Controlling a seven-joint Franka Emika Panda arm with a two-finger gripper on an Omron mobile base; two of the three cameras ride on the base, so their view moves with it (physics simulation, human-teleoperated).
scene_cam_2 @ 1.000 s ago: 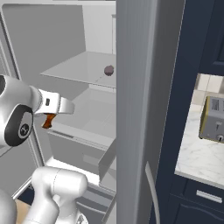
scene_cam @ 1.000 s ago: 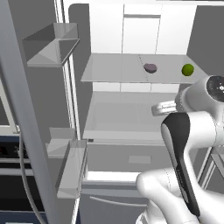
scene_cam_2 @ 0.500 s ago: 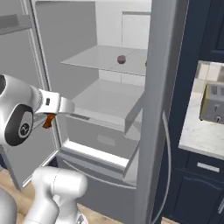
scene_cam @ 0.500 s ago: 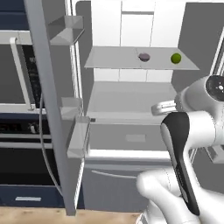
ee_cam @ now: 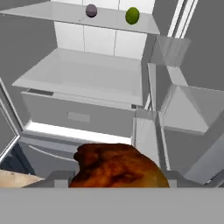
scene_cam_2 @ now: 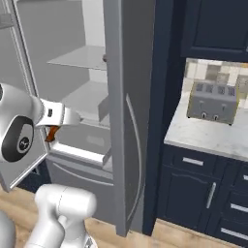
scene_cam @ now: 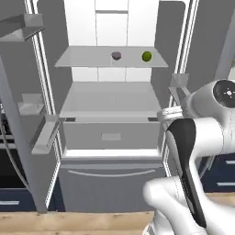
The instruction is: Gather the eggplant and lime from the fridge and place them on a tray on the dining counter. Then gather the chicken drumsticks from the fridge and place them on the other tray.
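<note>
Gripper [ee_cam: 118,186]: closed on a drumstick [ee_cam: 117,167], a browned, glossy piece that sits right at the fingertips at the bottom of the hand view. In the right base view an orange-brown bit of the drumstick [scene_cam_2: 51,133] hangs just below the white wrist, in front of the open fridge.

Fridge [scene_cam: 112,114]: open, both doors swung wide, interior white and grey. The gripper and its load are outside the compartment, low and in front of it, near the right door's bins [ee_cam: 175,83].

Upper shelf [scene_cam: 82,59]: carries two items, both well apart from the gripper, higher and farther back.
- Eggplant [scene_cam: 116,55]: small dark purple ball near the shelf's middle; also seen at the top of the hand view [ee_cam: 91,10].
- Lime [scene_cam: 146,56]: green, to the right of the eggplant, apart from it; in the hand view [ee_cam: 132,15] it lies above the drumstick and slightly to its right.

Lower shelf [scene_cam: 105,98]: a broad flat surface below the upper one.

Drawer [scene_cam: 110,135]: grey front with a small handle, under the lower shelf; a second, wider drawer [scene_cam: 110,183] below it.

Left door [scene_cam: 23,114]: bins at two heights.

Table [scene_cam_2: 213,135]: pale marble top to the right of the fridge, over dark blue cabinets, with a toaster [scene_cam_2: 213,101] standing on it against the tiled wall.
</note>
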